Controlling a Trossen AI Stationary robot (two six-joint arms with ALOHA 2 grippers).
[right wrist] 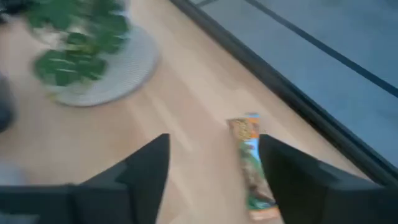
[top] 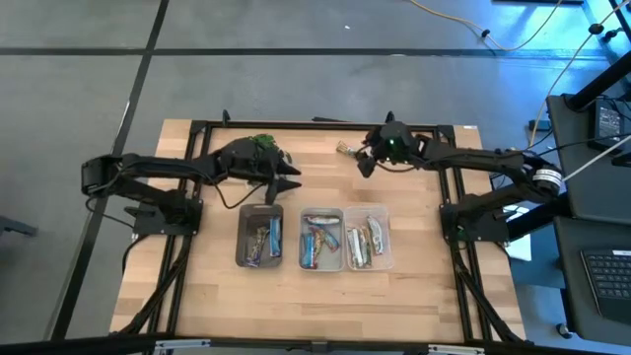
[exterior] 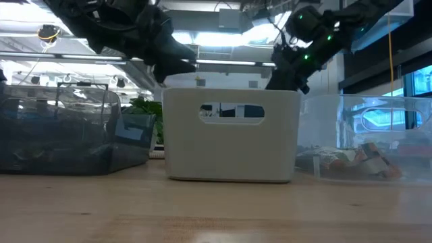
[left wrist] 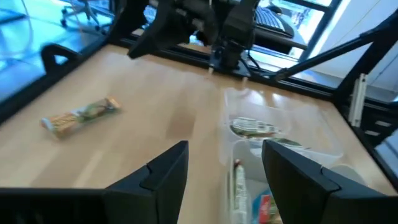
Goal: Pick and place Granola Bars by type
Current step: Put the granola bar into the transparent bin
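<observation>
One loose granola bar with a tan and green wrapper lies flat on the table near its far edge; it also shows in the left wrist view as the bar and in the right wrist view as the bar. My right gripper hangs open above the table just beside it, touching nothing. My left gripper is open and empty above the table beyond the far end of the left bin. More bars lie inside that bin, the middle bin and the right bin.
A leafy green plant on a round dish stands near the far edge, beside my left wrist. The three bins sit side by side mid-table; the low view shows the white middle bin. Bare wood lies toward the near edge.
</observation>
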